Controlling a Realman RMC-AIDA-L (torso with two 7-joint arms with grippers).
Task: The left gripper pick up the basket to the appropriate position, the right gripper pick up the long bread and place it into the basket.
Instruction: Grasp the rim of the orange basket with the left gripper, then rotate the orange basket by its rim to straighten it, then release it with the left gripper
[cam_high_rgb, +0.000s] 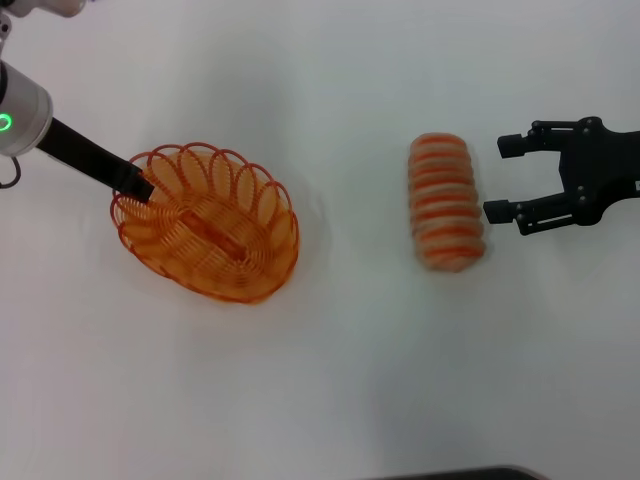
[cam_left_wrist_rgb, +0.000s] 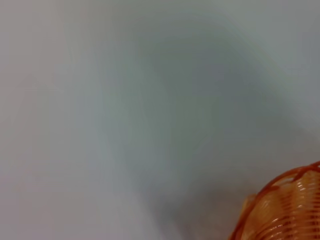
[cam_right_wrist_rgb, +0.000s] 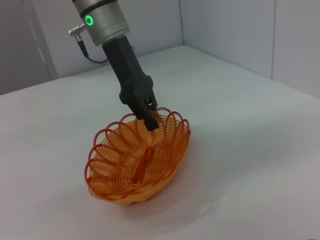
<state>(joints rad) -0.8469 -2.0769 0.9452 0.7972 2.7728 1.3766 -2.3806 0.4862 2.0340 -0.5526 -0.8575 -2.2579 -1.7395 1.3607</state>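
The orange wire basket sits left of centre on the white table. My left gripper is closing on its looped rim at the far-left end. The right wrist view shows the left gripper closing on the rim, with the basket tilted and that end higher. A bit of the basket shows in the left wrist view. The long bread, tan with orange-red stripes, lies right of centre. My right gripper is open and empty, just right of the bread and not touching it.
The white table runs between the basket and the bread. A dark edge shows at the near side. Grey walls stand behind the table in the right wrist view.
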